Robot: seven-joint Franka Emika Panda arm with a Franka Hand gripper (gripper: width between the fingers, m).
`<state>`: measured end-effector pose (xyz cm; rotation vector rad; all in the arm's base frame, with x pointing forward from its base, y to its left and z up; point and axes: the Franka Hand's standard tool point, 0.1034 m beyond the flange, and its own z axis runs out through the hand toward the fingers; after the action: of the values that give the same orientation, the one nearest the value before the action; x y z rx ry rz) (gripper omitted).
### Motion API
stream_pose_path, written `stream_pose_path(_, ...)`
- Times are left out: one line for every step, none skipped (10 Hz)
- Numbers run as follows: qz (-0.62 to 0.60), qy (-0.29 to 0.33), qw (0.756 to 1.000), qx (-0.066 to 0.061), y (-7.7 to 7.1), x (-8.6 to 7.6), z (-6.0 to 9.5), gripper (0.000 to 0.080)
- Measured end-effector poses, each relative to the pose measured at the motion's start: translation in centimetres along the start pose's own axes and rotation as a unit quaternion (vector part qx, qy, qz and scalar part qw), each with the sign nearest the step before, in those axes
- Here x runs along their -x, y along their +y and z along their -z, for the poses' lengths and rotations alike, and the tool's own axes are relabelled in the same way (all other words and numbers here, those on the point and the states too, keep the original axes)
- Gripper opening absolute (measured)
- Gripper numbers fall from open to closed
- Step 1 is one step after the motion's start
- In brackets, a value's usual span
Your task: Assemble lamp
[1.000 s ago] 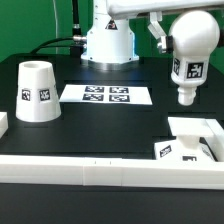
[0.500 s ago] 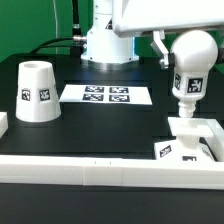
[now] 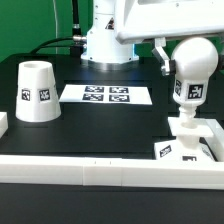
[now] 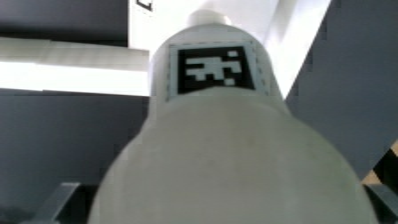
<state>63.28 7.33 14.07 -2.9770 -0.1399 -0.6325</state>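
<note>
My gripper (image 3: 183,48) is shut on the round head of the white bulb (image 3: 193,76) and holds it upright with the narrow stem pointing down. The stem tip (image 3: 186,116) is right at the top of the low square base (image 3: 207,131), at the exterior view's right; whether they touch is unclear. The tapered shade (image 3: 35,91) stands apart on the table at the exterior view's left. In the wrist view the bulb (image 4: 214,140) fills the picture, its tag facing the camera. Two dark fingers show beside it.
The marker board (image 3: 105,95) lies flat at the middle back. A long white rail (image 3: 90,166) runs along the front edge, and a short white piece (image 3: 3,125) sits at the exterior view's left. The robot's base (image 3: 108,40) stands behind.
The gripper has carried the bulb downward, bringing its stem from above the table down to the top of the base.
</note>
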Motion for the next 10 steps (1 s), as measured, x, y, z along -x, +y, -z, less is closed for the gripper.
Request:
stream_pose_path(0.000,0.000,1.000,0.000,0.1,0.0,0.0,0.0577)
stream_pose_path(0.000,-0.001,1.000,0.000,0.0,0.1,-0.1,0.0577)
stream_pose_path(0.000,0.000,1.000,0.000,0.0,-0.1,-0.2,0.0577)
stream_pose_path(0.000,0.000,1.000,-0.001,0.0,-0.2,-0.3,0.0577)
stream_pose_path(-0.001,-0.001,1.000,-0.001,0.0,-0.1,-0.5,0.0577)
stream_pose_path(-0.001,-0.002,1.000,-0.001,0.0,0.0,-0.7,0.0577)
stream_pose_path(-0.001,-0.003,1.000,-0.001,-0.1,0.0,-0.8,0.0577)
stream_pose_path(0.000,-0.004,1.000,-0.002,-0.2,0.2,-1.0,0.0577)
stream_pose_path(0.001,-0.006,1.000,-0.002,-0.3,0.4,-1.2,0.0577)
stream_pose_path(0.002,-0.007,1.000,-0.002,-0.4,0.6,-1.4,0.0577)
